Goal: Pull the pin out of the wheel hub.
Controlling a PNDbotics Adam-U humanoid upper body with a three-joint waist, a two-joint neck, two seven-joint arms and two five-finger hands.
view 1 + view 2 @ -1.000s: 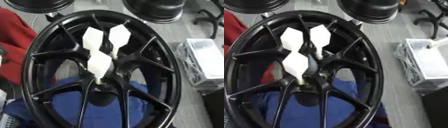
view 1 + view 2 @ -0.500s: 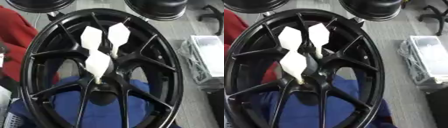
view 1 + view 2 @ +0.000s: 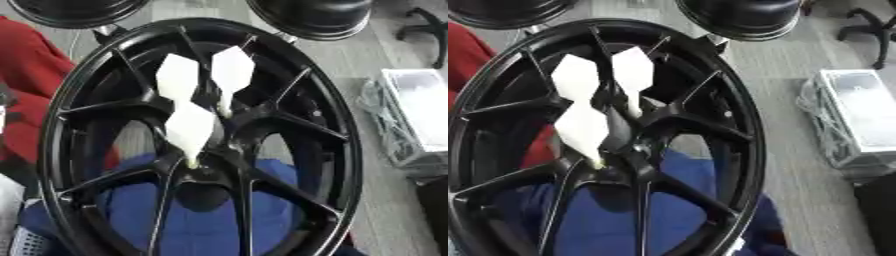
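Jutting white pins (image 3: 191, 127) in wheel hub (image 3: 280, 122); chair (image 3: 868, 30) fuller right view; robot hand untellable.

A glossy black finish, seemingly painted metal, is shown on the wheel hub (image 3: 289, 125), with soft highlights along its spokes. The three white darts (image 3: 191, 127) stuck at its centre are seen as matt and smooth, possibly plastic. Blue cloth (image 3: 201, 225) and red cloth (image 3: 31, 75) are seen behind the spokes. The grey floor (image 3: 780, 85) is shown as matt with a faint grain.
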